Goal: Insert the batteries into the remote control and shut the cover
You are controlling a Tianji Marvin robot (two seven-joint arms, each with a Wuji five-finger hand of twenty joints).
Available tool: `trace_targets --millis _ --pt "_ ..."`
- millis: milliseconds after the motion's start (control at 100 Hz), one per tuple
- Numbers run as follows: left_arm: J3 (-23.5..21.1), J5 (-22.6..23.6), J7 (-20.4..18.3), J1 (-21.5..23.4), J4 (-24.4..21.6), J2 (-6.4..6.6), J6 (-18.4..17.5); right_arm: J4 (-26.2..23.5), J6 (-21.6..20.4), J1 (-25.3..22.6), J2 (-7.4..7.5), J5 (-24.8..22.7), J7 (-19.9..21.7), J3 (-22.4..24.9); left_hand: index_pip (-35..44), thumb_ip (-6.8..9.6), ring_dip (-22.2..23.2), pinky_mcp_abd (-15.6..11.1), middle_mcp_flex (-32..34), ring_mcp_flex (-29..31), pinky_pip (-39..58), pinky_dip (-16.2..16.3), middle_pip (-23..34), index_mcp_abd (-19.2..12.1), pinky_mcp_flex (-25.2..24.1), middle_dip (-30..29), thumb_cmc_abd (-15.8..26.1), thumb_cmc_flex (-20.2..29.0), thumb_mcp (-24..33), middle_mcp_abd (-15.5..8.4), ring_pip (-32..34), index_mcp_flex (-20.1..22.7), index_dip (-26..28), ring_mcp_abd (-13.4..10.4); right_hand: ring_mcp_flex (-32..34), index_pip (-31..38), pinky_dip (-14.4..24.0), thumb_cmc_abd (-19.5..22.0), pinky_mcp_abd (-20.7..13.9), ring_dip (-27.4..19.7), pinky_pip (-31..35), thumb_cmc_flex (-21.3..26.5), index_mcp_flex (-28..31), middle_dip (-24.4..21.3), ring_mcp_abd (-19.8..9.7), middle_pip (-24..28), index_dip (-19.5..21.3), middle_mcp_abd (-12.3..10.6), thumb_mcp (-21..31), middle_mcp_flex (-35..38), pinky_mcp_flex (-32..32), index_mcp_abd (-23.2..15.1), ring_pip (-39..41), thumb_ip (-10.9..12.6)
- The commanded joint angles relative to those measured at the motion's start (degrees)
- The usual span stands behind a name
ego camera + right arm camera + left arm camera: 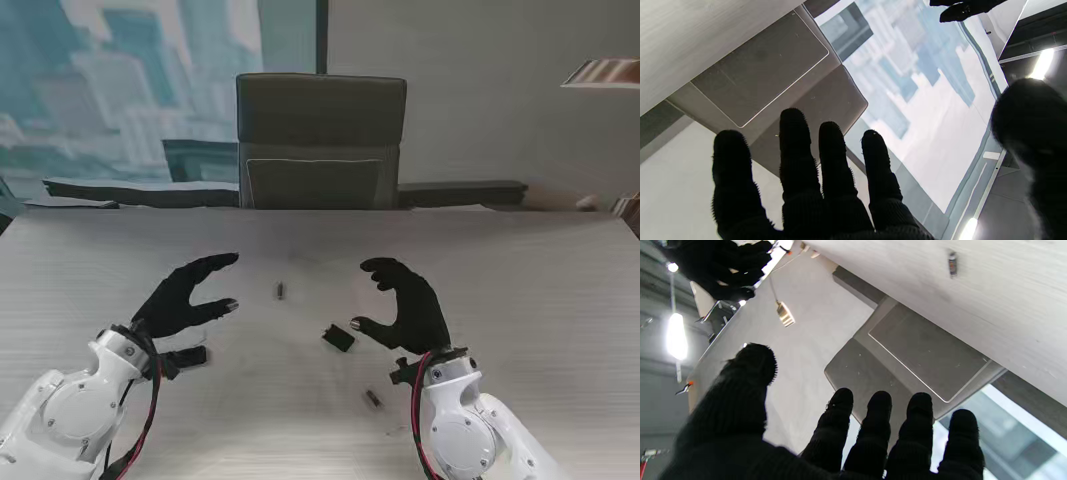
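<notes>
Hands: left hand [185, 297] and right hand [410, 305] spread, empty; battery [281, 291] between them could roll if nudged.

pale wood-grain table [300, 240] fills the lower half, a grey office chair [320, 140] pushed in at its far edge, top centre. upper left is a big window [130, 80] with a hazy teal city view, upper right a plain grey wall [480, 90]
</notes>
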Motion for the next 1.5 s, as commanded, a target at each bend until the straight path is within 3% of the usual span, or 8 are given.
trace_targets --millis 0,270,520,650,810,1020,1320,1490 --pt "0.20 0.59 -0.18 0.47 -0.74 -0.20 0.99 -0.34 -0.38 -0.34 -0.14 0.08 0.94 0.06 0.22 -0.45 0.38 0.07 0.60 0.42 0.10 1.30 -0.13 -0.50 0.01 0.09 1.36 -1.33 -1.15 0.19 0.34 0.46 -0.33 0.51 -0.04 0.82 0.73 0.88 -0.55 0.39 1.17 -2.37 -0.64 0.64 -1.54 0.61 0.49 -0.88 -0.12 -0.44 -0.06 -0.92 0.32 -0.69" --pt "-0.35 2.74 0.12 1.96 -2.54 -0.17 3.39 0.10 -0.31 0.47 -0.18 0.86 1.55 -0.12 0.37 -0.14 0.52 -0.24 0.91 0.59 0.61 1.64 0.19 -0.35 -0.28 0.25 1.93 -1.07 -0.68 0.11 0.54 0.67 -0.32 0.59 0.19 0.67 0.86 1.72 -0.36 0.34 1.21 -1.95 -0.07 0.53 -1.35 0.38 0.40 -0.65 -0.72 -0.15 -0.08 -1.19 0.26 -0.58" --pt "-0.79 13.21 3.90 5.57 -6.77 -0.27 10.21 1.56 -0.97 2.26 -0.27 3.59 3.57 -0.49 1.30 0.12 1.18 -0.08 2.07 2.05 2.65 2.32 1.85 -0.49 0.31 0.94 1.38 -1.47 1.32 -0.39 1.74 2.09 -0.01 0.27 0.59 0.47 0.91 2.11 -0.46 0.39 1.21 -1.41 0.50 0.46 -0.99 0.22 0.31 -0.57 -1.01 0.24 -0.06 -1.18 0.46 -0.40" --pt "-1.61 18.91 1.07 6.64 -8.90 0.50 14.84 1.69 -0.99 2.57 -0.27 4.06 4.00 -0.60 1.63 -0.23 1.47 -0.55 0.94 1.75 4.15 2.56 2.73 -0.47 0.06 1.21 0.95 -1.77 2.83 -1.07 2.16 1.72 0.11 -0.65 0.74 0.35 0.94 2.80 -0.46 0.42 1.23 -1.05 0.72 0.40 -0.99 0.09 0.27 -0.31 -1.44 0.47 -0.01 -1.02 0.57 -0.29" --pt "-2.80 27.32 0.23 6.76 -9.51 1.20 16.49 2.17 -0.82 3.05 -0.29 3.47 3.50 -0.63 4.30 -1.94 3.05 -1.01 1.44 3.49 11.34 3.31 6.68 -0.90 0.17 2.20 -2.43 -4.64 12.26 -2.31 5.01 3.21 0.63 -1.61 1.14 0.26 1.02 2.84 -0.49 0.52 1.44 -0.66 1.26 0.48 -0.91 0.26 0.25 -0.39 -1.58 0.92 0.24 -1.17 0.87 -0.13" --pt "-5.23 34.17 -7.23 8.11 -11.03 2.35 19.08 3.45 0.59 4.35 -0.33 4.25 4.12 -1.06 6.05 -2.48 3.18 -1.31 0.21 2.93 13.86 2.66 7.84 -1.53 -0.62 2.10 -3.48 -5.50 15.05 -2.74 5.74 2.50 0.68 -2.18 1.15 0.09 0.98 3.57 -0.72 0.59 1.47 -0.03 1.50 0.45 -0.71 0.16 0.22 -0.18 -2.07 1.10 0.14 -1.08 1.08 0.02" --pt "-6.76 40.34 -15.55 10.75 -11.06 3.26 22.43 3.85 1.84 4.88 -0.26 4.62 4.92 -1.48 7.39 -2.77 2.68 -1.62 -2.06 1.07 13.66 1.41 7.92 -5.37 -2.01 1.80 -4.77 -6.00 17.19 -3.32 5.11 -0.18 0.54 -3.01 1.42 -0.02 1.00 4.18 -1.00 0.64 1.73 0.71 1.82 0.41 -0.42 0.06 0.21 0.08 -2.66 1.40 0.01 -0.91 1.29 0.26" --pt "-7.64 43.99 -15.86 12.46 -10.13 3.31 23.33 3.74 2.30 4.82 -0.33 4.46 4.49 -1.60 10.42 -3.07 2.58 -1.60 -2.09 0.57 13.43 0.66 9.64 -6.74 -2.25 2.77 -5.76 -6.65 19.36 -4.13 5.15 -0.71 1.05 -3.48 1.61 -0.13 0.99 4.27 -1.11 0.67 1.92 0.97 2.16 0.40 -0.23 0.04 0.18 0.26 -2.74 1.59 -0.05 -0.89 1.42 0.36"
